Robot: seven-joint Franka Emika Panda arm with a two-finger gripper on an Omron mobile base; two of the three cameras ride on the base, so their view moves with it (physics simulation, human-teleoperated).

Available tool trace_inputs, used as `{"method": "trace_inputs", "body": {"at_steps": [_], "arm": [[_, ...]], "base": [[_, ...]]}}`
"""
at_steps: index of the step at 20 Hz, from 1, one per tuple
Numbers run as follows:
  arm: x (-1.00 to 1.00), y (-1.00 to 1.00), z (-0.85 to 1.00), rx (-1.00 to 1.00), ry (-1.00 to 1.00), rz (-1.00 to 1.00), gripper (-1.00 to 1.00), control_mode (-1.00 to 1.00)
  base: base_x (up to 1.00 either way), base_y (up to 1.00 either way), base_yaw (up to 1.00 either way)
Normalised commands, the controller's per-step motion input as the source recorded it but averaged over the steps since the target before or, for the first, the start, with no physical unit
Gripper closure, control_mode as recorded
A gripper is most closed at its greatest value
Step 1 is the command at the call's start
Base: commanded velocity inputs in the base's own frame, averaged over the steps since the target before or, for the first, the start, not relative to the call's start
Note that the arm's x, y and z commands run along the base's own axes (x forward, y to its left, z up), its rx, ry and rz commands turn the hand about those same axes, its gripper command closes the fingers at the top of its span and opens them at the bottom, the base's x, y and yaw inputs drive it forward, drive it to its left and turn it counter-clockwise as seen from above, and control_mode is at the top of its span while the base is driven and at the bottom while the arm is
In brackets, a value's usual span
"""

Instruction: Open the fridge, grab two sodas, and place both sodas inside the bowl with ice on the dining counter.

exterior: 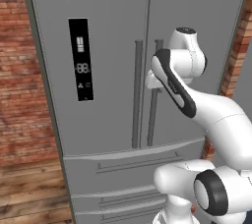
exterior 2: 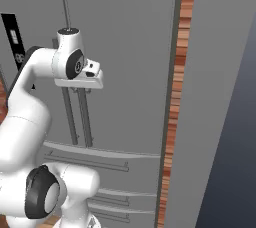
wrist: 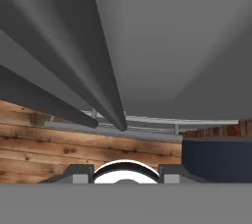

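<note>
Left base view: arm bent, gripper [exterior 2: 80, 90] at fridge [exterior: 108, 31] handles.

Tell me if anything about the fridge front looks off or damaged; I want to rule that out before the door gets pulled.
Nothing stands out. The fridge has both doors shut and flush, its two bar handles straight and parallel, the display panel lit, and the drawers below closed. The gripper is at the handles.
</note>
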Motion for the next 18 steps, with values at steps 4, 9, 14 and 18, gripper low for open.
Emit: {"method": "trace_inputs", "body": {"at_steps": [4, 9, 14, 18], "arm": [[-0.06, 0.0, 0.0, 0.0, -0.01, 0.0, -1.0, 1.0], [0.0, 0.0, 0.0, 0.0, 0.0, 0.0, -1.0, 1.0], [0.0, 0.0, 0.0, 0.0, 0.0, 0.0, -1.0, 1.0], [0.0, 0.0, 0.0, 0.0, 0.0, 0.0, -1.0, 1.0]], "base": [[-0.1, 0.02, 0.0], [-0.32, 0.2, 0.0], [-0.21, 0.27, 0.0], [-0.12, 0.29, 0.0]]}}
